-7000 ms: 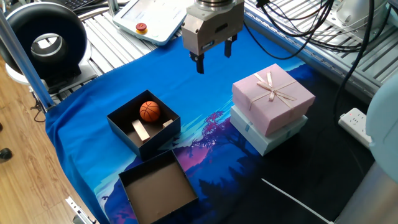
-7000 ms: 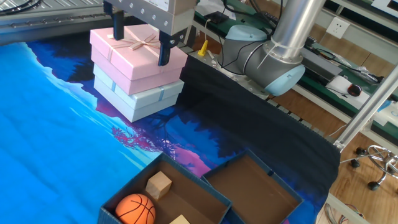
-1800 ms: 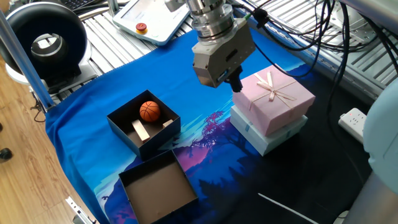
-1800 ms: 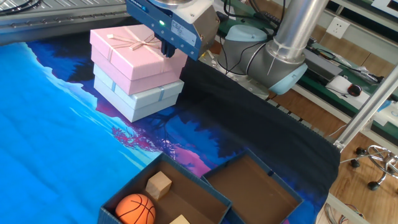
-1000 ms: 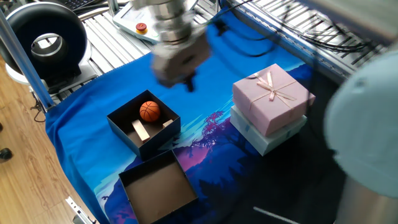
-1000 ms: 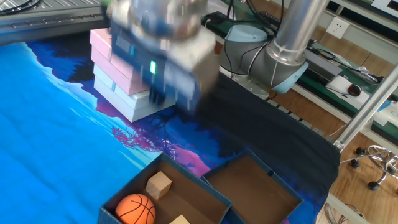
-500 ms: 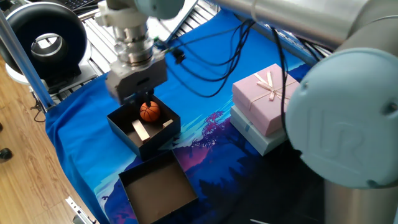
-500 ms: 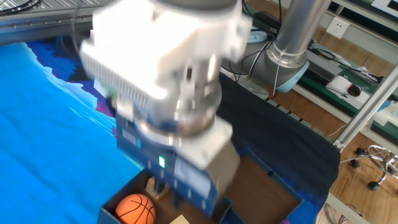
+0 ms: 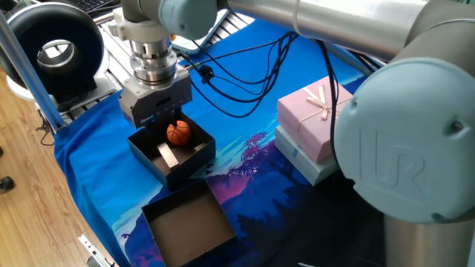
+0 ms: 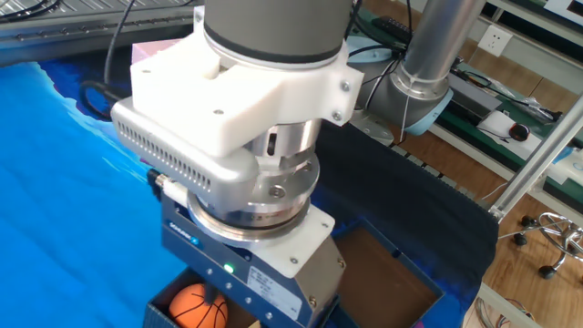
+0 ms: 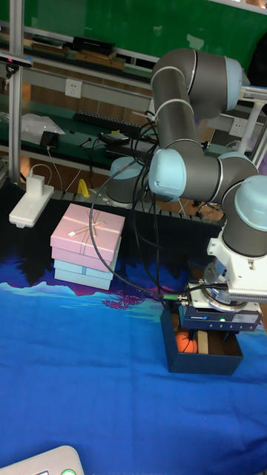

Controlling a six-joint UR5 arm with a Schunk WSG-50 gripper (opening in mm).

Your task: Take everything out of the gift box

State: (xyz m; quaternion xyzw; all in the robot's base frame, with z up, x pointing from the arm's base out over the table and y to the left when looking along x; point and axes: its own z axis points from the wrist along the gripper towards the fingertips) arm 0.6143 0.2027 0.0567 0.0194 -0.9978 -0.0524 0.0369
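Left of centre in one fixed view, our gripper (image 9: 158,117) hangs over the black square cardboard gift box (image 9: 147,156); the small orange basketball-patterned ball (image 9: 178,133) sits just lower right. We cannot tell its opening.

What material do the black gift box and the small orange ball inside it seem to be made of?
The gift box looks like cardboard: thin stiff black walls, matte, with a brown floor. The orange ball looks like rubber or plastic, with black seam lines like a basketball; which of the two cannot be told from here.
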